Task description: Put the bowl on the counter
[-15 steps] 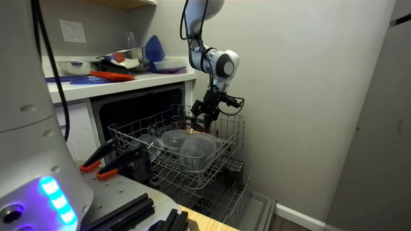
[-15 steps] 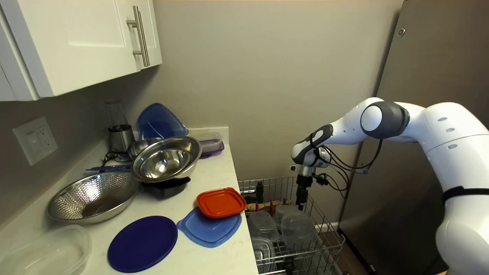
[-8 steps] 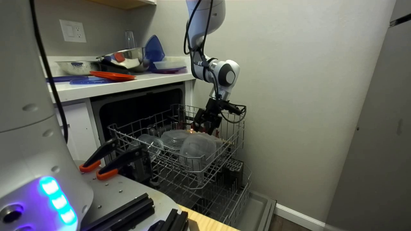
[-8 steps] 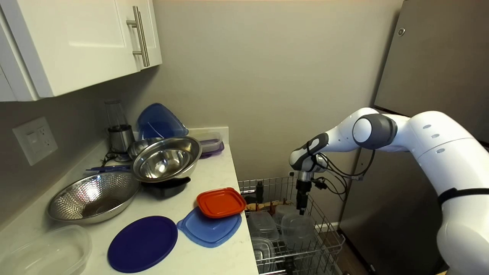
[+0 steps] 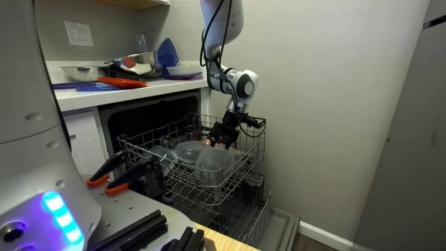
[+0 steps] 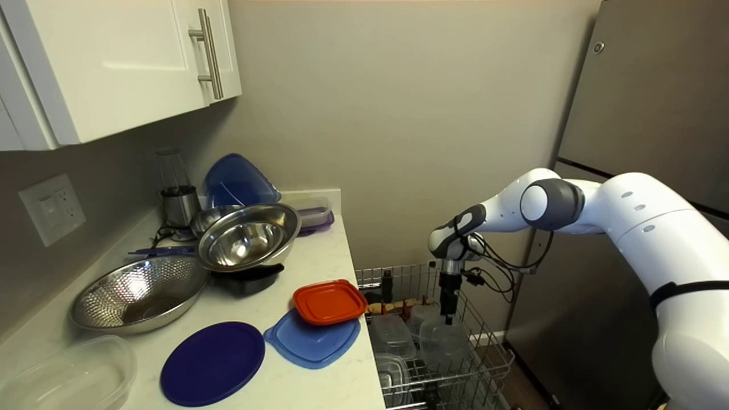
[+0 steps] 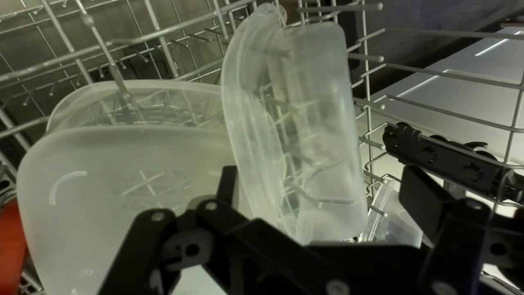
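The bowl (image 7: 323, 102), clear and slightly frosted, stands tilted on its side in the wire rack. It also shows in both exterior views (image 5: 214, 164) (image 6: 443, 344). My gripper (image 7: 325, 188) is open, its fingers wide apart on either side of the bowl in the wrist view. In both exterior views the gripper (image 5: 221, 146) (image 6: 449, 321) points down at the bowl's upper edge. I cannot tell whether a finger touches it. The gripper body hides the bowl's lower end in the wrist view. The white counter (image 6: 324, 256) stands beside the rack, its front edge (image 5: 139, 93) higher than the rack.
A larger greyish container (image 7: 110, 172) lies close beside the bowl. Other clear containers (image 5: 190, 150) (image 6: 393, 373) share the wire rack (image 6: 481, 373). On the counter are metal bowls (image 6: 250, 236), a colander (image 6: 142, 296), an orange lid (image 6: 330, 302) and a dark blue lid (image 6: 213, 364).
My gripper has come down towards the bowl in both exterior views, and the arm has lowered with it. The bowl and the other containers have not visibly moved.
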Robot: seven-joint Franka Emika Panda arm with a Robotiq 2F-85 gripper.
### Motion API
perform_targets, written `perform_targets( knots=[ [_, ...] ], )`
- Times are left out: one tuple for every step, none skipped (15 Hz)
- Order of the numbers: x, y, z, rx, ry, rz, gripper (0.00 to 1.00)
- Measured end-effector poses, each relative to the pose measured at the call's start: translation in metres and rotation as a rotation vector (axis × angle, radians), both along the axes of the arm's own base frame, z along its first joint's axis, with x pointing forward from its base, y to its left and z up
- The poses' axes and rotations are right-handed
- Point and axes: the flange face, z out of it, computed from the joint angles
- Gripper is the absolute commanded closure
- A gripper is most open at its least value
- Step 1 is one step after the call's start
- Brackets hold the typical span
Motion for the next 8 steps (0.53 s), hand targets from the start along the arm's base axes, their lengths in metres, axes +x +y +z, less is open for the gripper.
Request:
perform_targets(
  knots=[
    [-0.0011, 0.0006, -0.0006, 0.004, 0.015, 0.008, 0.0],
    [-0.0022, 0.0012, -0.0006, 0.009, 0.034, 0.015, 0.0],
    [-0.0035, 0.0019, -0.0002, 0.013, 0.058, 0.021, 0.0],
    [-0.0045, 0.0026, 0.0006, 0.017, 0.082, 0.027, 0.0],
    [-0.0054, 0.0035, 0.0017, 0.02, 0.105, 0.034, 0.0],
    [-0.0058, 0.0045, 0.0036, 0.023, 0.125, 0.04, 0.0],
    [-0.0058, 0.0055, 0.0061, 0.026, 0.144, 0.046, 0.0],
    [-0.0054, 0.0062, 0.0088, 0.029, 0.159, 0.052, 0.0]
  ],
)
